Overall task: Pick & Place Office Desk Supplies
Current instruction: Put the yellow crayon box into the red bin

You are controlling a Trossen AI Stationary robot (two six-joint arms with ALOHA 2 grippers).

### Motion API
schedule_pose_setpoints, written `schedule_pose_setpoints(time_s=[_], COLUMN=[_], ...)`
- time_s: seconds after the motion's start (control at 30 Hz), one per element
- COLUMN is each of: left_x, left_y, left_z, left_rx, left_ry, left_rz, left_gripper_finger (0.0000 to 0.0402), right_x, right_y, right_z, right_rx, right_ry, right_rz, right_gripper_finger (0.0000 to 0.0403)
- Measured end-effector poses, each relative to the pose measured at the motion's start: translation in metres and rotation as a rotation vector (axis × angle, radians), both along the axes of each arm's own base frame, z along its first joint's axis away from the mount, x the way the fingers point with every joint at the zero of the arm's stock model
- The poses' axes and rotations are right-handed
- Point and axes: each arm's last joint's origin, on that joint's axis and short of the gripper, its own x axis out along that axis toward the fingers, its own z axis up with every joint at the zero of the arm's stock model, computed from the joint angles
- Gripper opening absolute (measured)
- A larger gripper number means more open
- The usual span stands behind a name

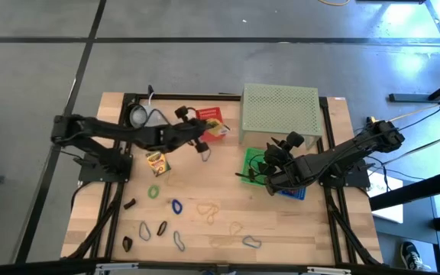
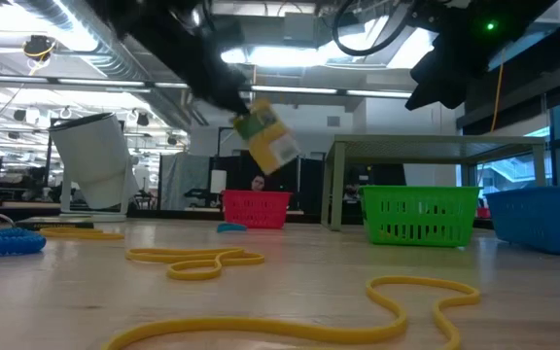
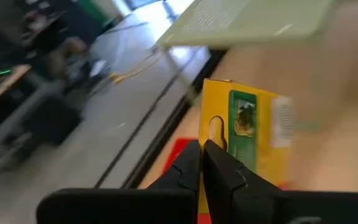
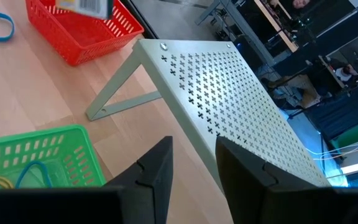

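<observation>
Yellow loops (image 2: pixel 197 260) sprawl closest on the desk (image 1: pixel 296 229); beyond, left jaws (image 1: pixel 207 130) clamp the yellow box (image 3: pixel 247 134) aloft, above the red basket (image 2: pixel 256 208); right jaws (image 4: pixel 191 163) idle, parted, near the green basket (image 2: pixel 421 215)

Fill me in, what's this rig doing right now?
The left gripper has its jaws shut on a yellow printed box, held in the air above the red basket. The right gripper waits with jaws open over the green basket, beside the pale green perforated stand. A second yellow box and many coloured loops lie loose on the table.
</observation>
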Motion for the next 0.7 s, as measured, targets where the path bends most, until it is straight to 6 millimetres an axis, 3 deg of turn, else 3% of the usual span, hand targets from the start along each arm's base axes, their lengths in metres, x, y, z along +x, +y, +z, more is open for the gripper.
schedule_pose_setpoints(time_s=[0.33, 0.7], left_x=[0.016, 0.017], left_y=[0.038, 0.042], left_z=[-0.063, -0.07], left_rx=[-0.033, -0.041], left_ry=[0.196, 0.222], left_rz=[0.114, 0.123], left_gripper_finger=[0.0004, 0.0007], right_x=[0.0, 0.0], right_y=[0.0, 0.0], right_z=[0.0, 0.0], right_rx=[0.002, 0.004], right_ry=[-0.003, -0.009], right_rz=[-0.002, -0.004], right_gripper_finger=[0.0123, 0.0123])
